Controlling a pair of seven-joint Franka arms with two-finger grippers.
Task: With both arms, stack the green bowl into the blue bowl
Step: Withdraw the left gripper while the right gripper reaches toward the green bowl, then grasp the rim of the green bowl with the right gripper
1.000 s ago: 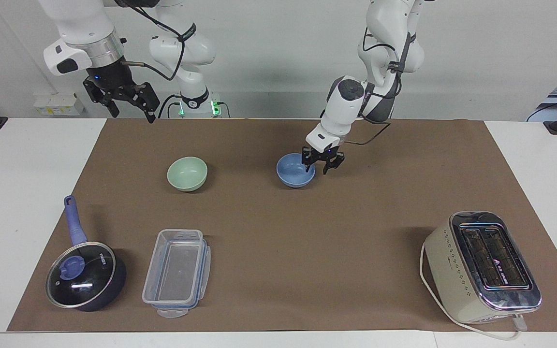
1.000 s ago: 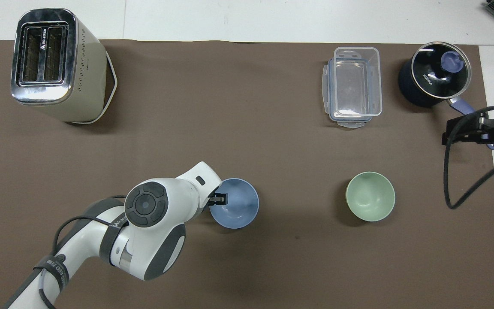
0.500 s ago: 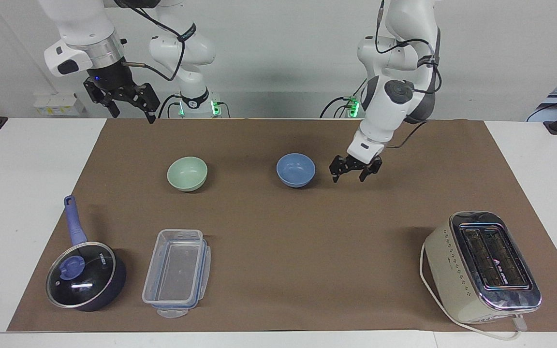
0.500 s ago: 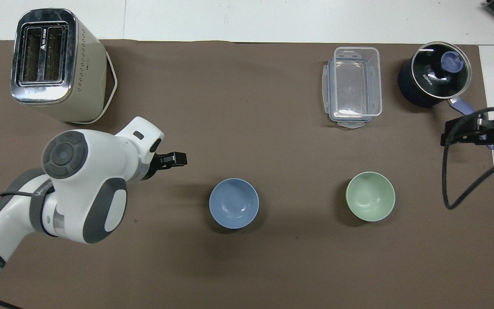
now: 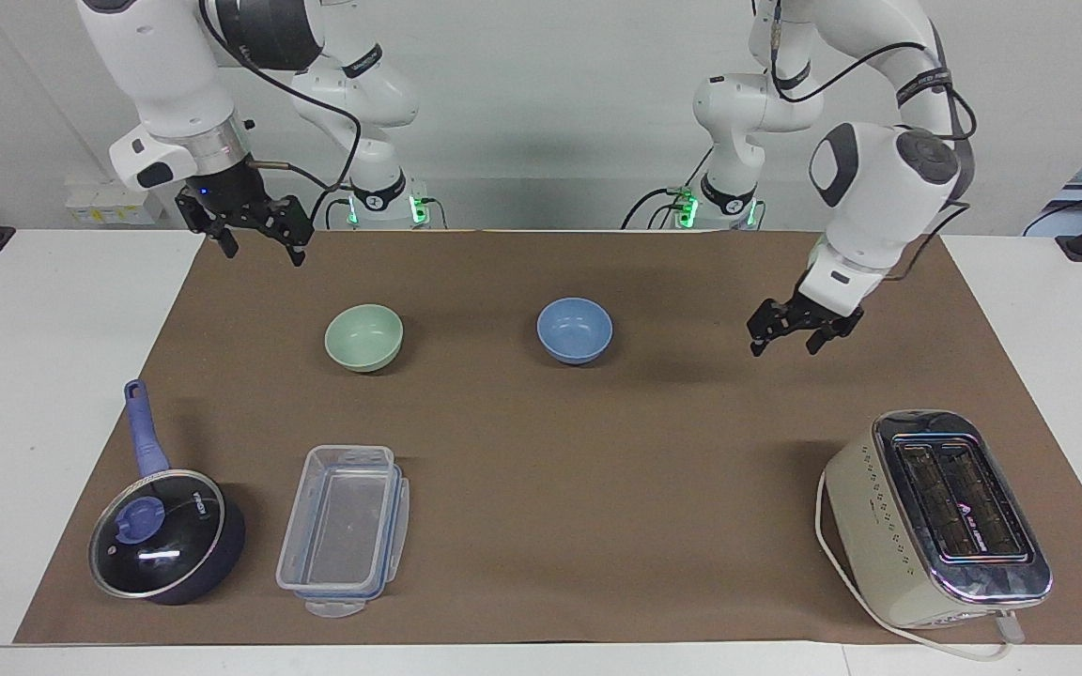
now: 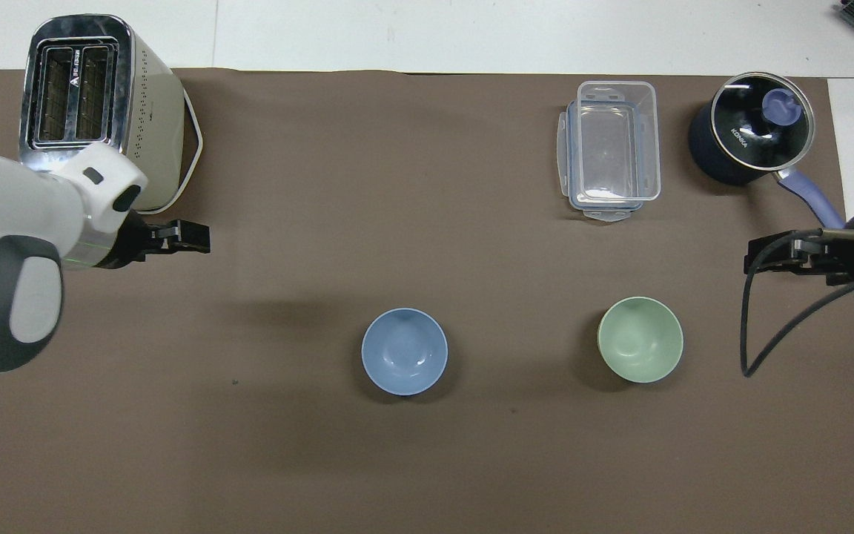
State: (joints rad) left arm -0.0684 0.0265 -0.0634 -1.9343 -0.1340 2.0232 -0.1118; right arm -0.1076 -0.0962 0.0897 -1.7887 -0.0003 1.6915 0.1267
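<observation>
From the facing view I see my left gripper [image 5: 793, 336] spread wide and empty over bare mat toward its own end, and my right gripper [image 5: 255, 233] equally wide, raised near the green bowl [image 5: 363, 336]. The blue bowl [image 5: 575, 330] sits beside it, apart, probably centred as the receiver. Overhead, only the bowls' empty insides show better; gripper height doesn't.

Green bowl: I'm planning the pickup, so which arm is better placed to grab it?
Right, probably. The right tool hangs open over the mat beside the green bowl, at that end of the table. The left tool is open near the toaster, with the blue bowl between.
</observation>
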